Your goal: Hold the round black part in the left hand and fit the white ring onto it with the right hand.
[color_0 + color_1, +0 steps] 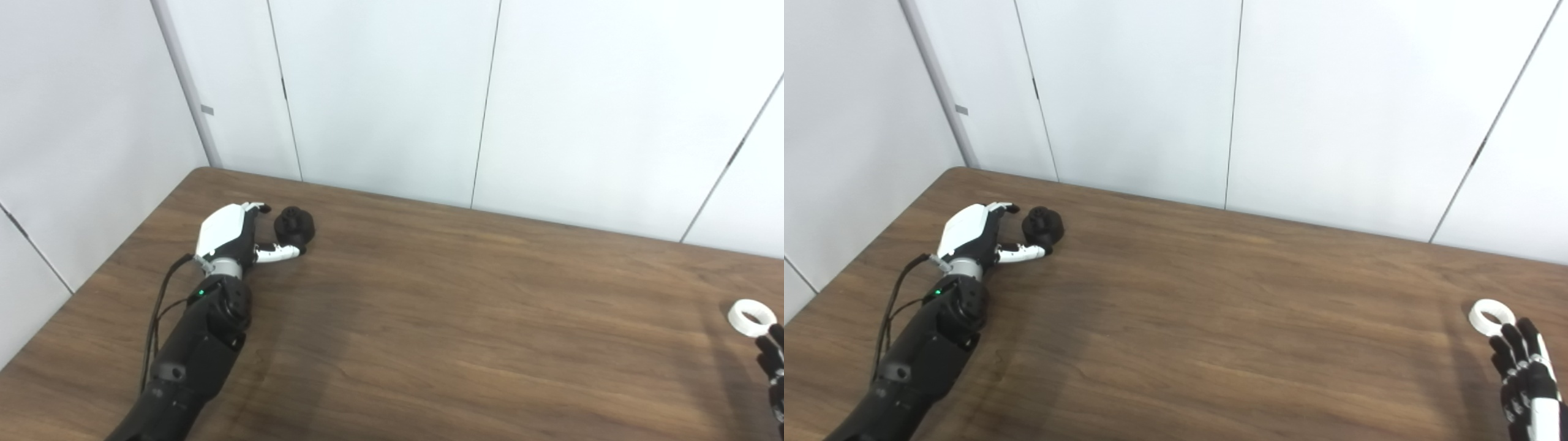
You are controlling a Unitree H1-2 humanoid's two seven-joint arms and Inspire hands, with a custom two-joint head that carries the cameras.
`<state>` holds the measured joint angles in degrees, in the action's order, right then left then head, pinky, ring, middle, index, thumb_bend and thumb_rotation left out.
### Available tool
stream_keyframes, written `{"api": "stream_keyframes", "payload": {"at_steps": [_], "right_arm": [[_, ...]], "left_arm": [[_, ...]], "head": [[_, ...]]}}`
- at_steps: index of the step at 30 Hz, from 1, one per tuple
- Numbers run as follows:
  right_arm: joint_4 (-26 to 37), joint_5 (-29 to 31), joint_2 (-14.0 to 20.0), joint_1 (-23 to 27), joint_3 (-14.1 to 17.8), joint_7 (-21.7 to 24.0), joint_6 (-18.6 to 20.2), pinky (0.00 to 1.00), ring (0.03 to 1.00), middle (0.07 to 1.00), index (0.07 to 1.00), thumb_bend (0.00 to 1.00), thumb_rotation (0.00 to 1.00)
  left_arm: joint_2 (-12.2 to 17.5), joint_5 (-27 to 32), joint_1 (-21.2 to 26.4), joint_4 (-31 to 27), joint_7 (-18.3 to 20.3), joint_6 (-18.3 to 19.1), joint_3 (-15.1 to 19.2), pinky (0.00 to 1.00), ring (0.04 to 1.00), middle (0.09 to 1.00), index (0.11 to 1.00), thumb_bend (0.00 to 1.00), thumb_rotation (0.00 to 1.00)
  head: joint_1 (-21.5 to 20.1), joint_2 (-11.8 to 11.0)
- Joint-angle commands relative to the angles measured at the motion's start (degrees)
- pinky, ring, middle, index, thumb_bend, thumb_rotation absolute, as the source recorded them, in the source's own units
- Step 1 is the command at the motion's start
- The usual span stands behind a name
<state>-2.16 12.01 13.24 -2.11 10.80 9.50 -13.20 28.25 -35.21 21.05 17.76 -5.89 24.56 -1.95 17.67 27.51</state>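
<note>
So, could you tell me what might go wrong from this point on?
The left hand only brackets the round black part, fingers apart; closing could nudge it away rather than grip it. The white ring lies flat on the table near its right side, just beyond the right hand; a flat ring may slide when pinched. The two parts lie far apart, so alignment comes later.

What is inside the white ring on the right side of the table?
Through the opening of the white plastic ring only the brown wooden table shows; nothing sits in it. The right robot hand reaches its near edge, hiding whatever lies there. The ring's underside is hidden.
</note>
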Motion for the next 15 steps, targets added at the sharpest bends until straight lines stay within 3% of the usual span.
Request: {"api": "stream_keyframes", "payload": {"at_steps": [1,15], "right_arm": [[-5.1,0.5,-3.4,-4.5,-1.3,-0.2,-0.3,0.97,0.947,0.961,0.974,0.50,1.00],[-6.0,-0.1,-3.2,-4.4,-1.6,-0.1,-1.3,0.97,0.947,0.957,0.967,0.51,1.00]], "left_arm": [[2.4,-1.7,3.9,0.1,-0.6,1.2,-0.1,1.00,1.000,0.959,0.831,0.90,0.42],[2.7,-2.3,8.8,6.8,2.0,2.3,-1.4,1.00,1.000,0.961,0.829,0.90,0.41]], "head": [[-0.2,-0.1],[-0.7,-0.1]]}}
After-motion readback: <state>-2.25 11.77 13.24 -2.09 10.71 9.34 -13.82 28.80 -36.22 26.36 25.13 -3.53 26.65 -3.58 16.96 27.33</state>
